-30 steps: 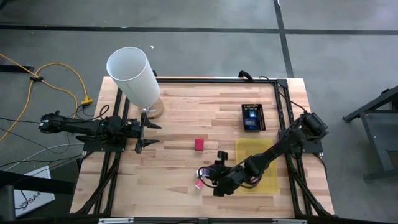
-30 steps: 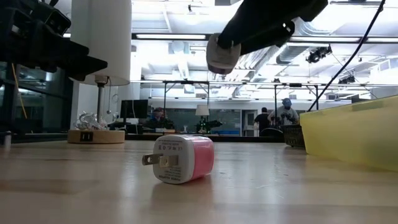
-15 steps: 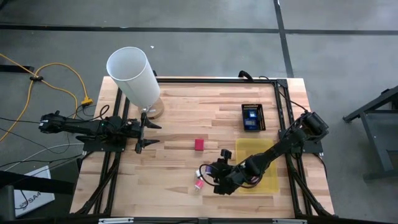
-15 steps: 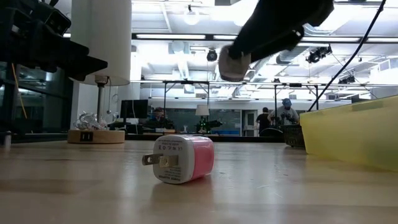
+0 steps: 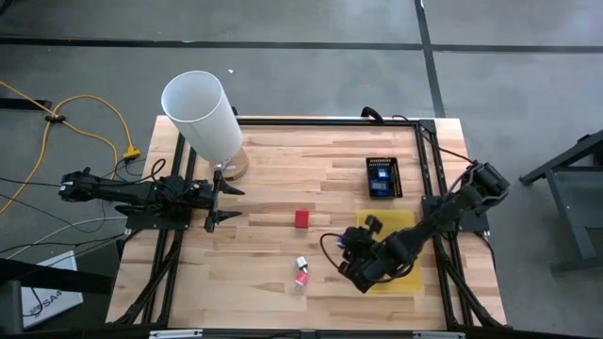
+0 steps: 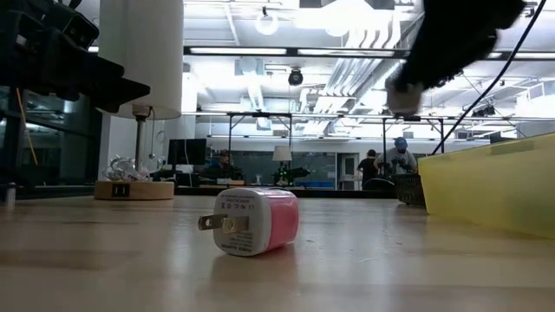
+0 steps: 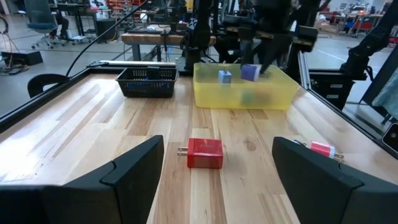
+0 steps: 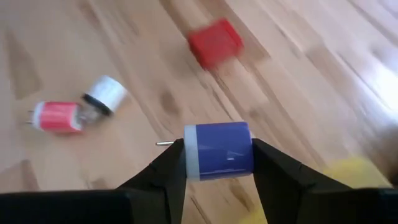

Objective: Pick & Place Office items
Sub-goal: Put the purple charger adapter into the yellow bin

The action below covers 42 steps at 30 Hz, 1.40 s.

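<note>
Right wrist view shows the blue and white charger block (image 8: 217, 155) clamped between the right gripper's (image 8: 217, 163) two dark fingers (image 8: 169, 167), lifted above the wooden table (image 8: 124, 50), one thin metal prong sticking out sideways from its white end. Taking the yellow tray (image 5: 407, 279) as landmark, the high view puts the right gripper (image 5: 353, 247) just beside the tray's edge that faces the table's middle, its arm stretched low and diagonally across the tray from the right-hand table frame. Below the held block and farther from the tray lie a pink charger (image 8: 55, 117) and a small white cylindrical piece (image 8: 107, 94), close together on the wood; in the high view the pink charger (image 5: 301, 279) sits near the front edge and the white piece (image 5: 302, 263) just beside it. A red block (image 5: 301, 218) lies on its own toward the table's middle, well apart from the tray. In the left wrist view a blue block (image 7: 224, 76) already lies inside the tray (image 7: 242, 99). A black basket (image 5: 383, 177) stands just behind the tray. The left gripper (image 5: 215, 201) waits far across the table from the tray, near the tall white cylinder (image 5: 202, 117), its arm stretched level and its fingers spread wide with nothing between them.
</note>
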{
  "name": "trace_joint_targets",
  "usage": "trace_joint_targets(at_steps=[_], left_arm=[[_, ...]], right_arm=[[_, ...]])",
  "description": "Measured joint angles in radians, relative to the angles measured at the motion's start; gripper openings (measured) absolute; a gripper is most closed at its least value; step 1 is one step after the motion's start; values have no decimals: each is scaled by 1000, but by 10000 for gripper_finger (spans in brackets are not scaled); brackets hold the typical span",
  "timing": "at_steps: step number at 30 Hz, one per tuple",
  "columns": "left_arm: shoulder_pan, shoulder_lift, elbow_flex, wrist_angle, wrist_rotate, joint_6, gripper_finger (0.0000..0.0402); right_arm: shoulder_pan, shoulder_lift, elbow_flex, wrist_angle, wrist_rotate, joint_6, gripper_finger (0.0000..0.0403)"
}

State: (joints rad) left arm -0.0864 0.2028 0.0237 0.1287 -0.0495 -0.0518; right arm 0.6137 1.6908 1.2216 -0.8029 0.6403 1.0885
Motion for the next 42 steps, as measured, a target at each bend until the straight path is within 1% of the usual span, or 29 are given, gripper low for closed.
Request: trace_joint_targets(at_steps=[8,13,16,21,27,31,39,42], left_arm=[[0,0,0,0,0,0,293],[0,0,0,0,0,0,293],[0,0,0,0,0,0,293],[0,0,0,0,0,0,293],[0,0,0,0,0,0,293],[0,0,0,0,0,0,293],[0,0,0,0,0,0,293],[0,0,0,0,0,0,293]], right_arm=[[77,-31,0,-256,0,346,145],[142,-32,0,-373,-22,599,146],[176,-32,0,-403,-54,720,145],[224,-32,0,-405,-89,842,145],[268,-32,0,-433,-143,938,145],[295,-31,-2,-465,-216,1017,145],[342,-12,-94,-372,-230,1168,145],[349,11,-120,-366,-256,1204,145]])
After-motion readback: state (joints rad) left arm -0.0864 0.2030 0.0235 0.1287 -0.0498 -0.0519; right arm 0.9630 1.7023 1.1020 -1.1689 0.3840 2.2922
